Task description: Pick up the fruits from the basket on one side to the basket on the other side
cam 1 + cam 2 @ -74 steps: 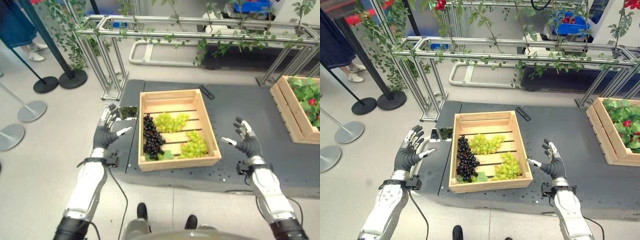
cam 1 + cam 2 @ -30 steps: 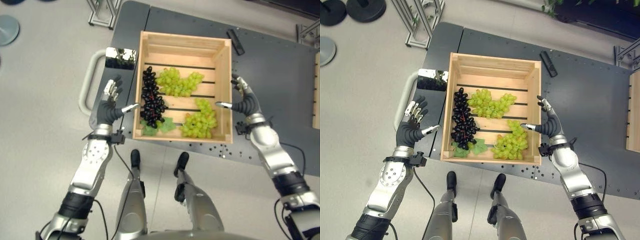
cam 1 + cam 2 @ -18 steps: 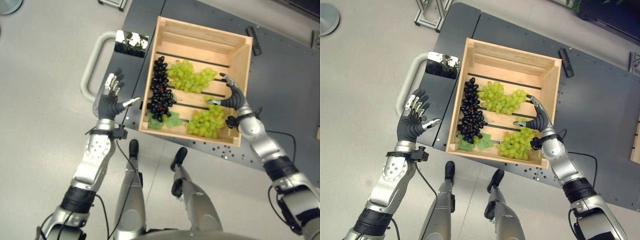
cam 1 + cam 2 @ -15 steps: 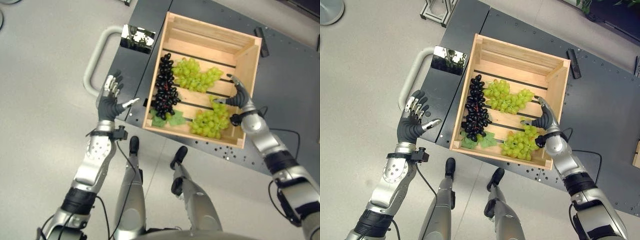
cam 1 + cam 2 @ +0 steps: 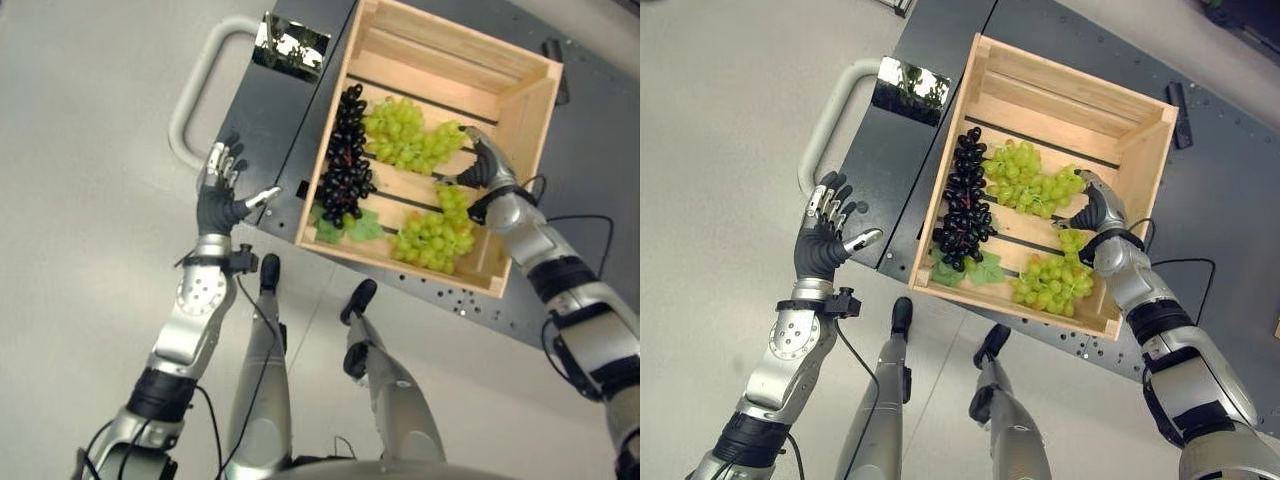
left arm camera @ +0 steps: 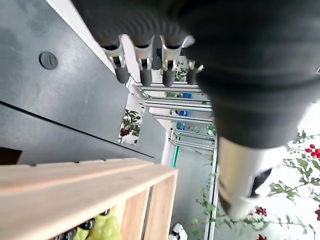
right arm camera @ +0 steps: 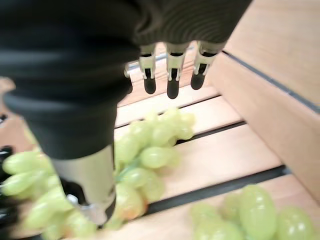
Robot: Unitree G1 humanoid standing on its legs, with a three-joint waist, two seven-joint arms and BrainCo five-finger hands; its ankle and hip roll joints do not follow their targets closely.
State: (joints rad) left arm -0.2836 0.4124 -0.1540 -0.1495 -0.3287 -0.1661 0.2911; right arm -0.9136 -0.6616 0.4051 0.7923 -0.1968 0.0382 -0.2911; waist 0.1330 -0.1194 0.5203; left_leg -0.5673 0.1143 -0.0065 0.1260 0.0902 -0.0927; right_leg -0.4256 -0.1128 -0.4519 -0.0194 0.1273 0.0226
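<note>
Right eye view: black grapes [image 5: 964,205] lie lengthwise along crate; both robot hands spread, empty.

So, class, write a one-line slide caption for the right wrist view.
Open right hand poised above green grapes on the slatted floor of the wooden crate.

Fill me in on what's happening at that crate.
The robot's right hand is inside the wooden crate, fingers open, hovering over the green grapes at the far bunch, nothing gripped. A second green bunch lies nearer the front edge, and a dark grape bunch lies along the left side. The left hand is held open outside the crate, beside the dark platform. No fruit has left the crate.
</note>
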